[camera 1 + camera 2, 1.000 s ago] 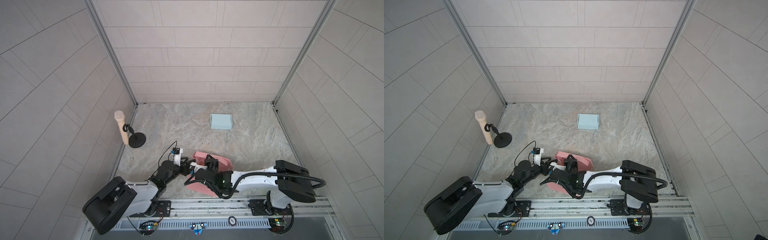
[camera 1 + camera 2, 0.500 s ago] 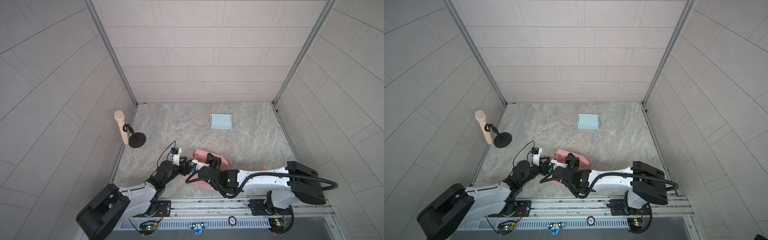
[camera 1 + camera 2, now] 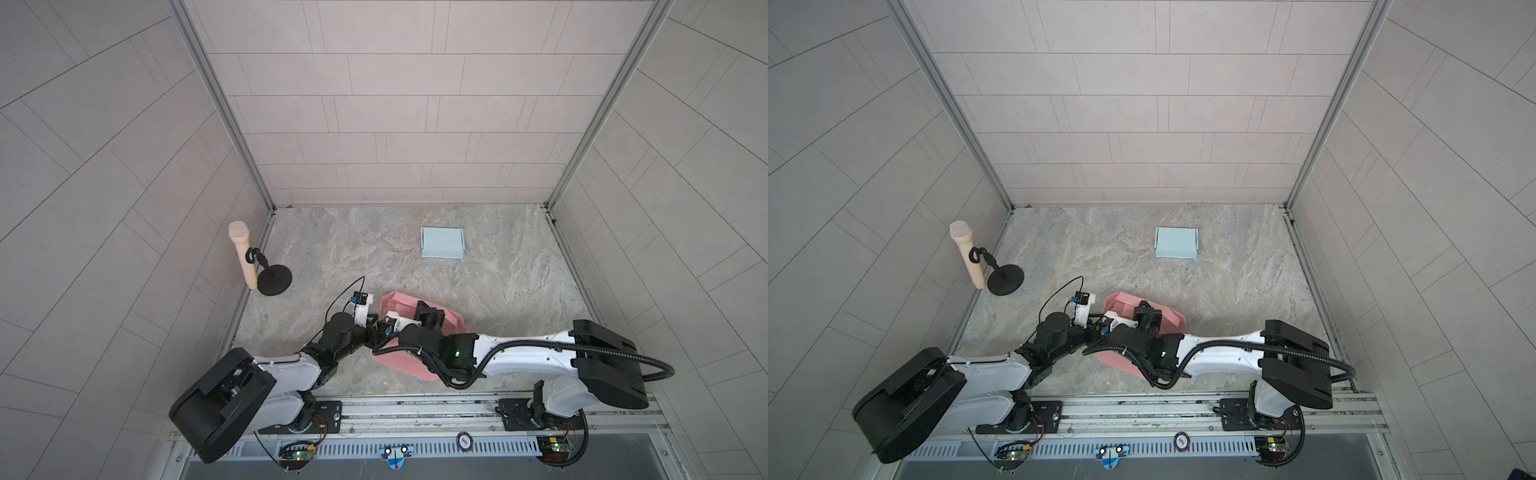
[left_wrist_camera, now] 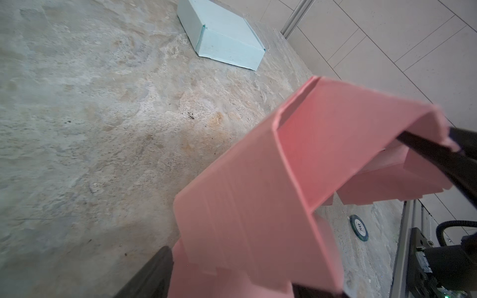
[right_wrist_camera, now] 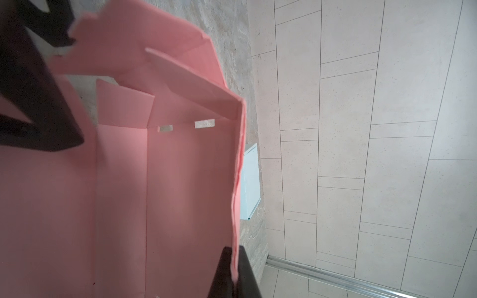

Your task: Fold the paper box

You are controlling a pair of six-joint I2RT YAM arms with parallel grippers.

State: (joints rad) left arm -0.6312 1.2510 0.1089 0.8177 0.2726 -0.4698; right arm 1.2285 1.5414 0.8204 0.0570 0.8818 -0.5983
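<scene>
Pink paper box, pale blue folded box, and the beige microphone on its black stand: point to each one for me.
Pink paper box (image 3: 397,302): in a top view, on its raised far flap.
Pale blue folded box (image 3: 442,243): in a top view, on its top face.
Beige microphone (image 3: 242,249): in a top view, on its upper handle.

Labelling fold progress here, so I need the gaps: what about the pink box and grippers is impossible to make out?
- Left gripper: left wrist view, fingertips cut off at the frame edge, gap covered by the pink box; grip unclear.
- Pink box's middle: both top views, under the right arm.
</scene>
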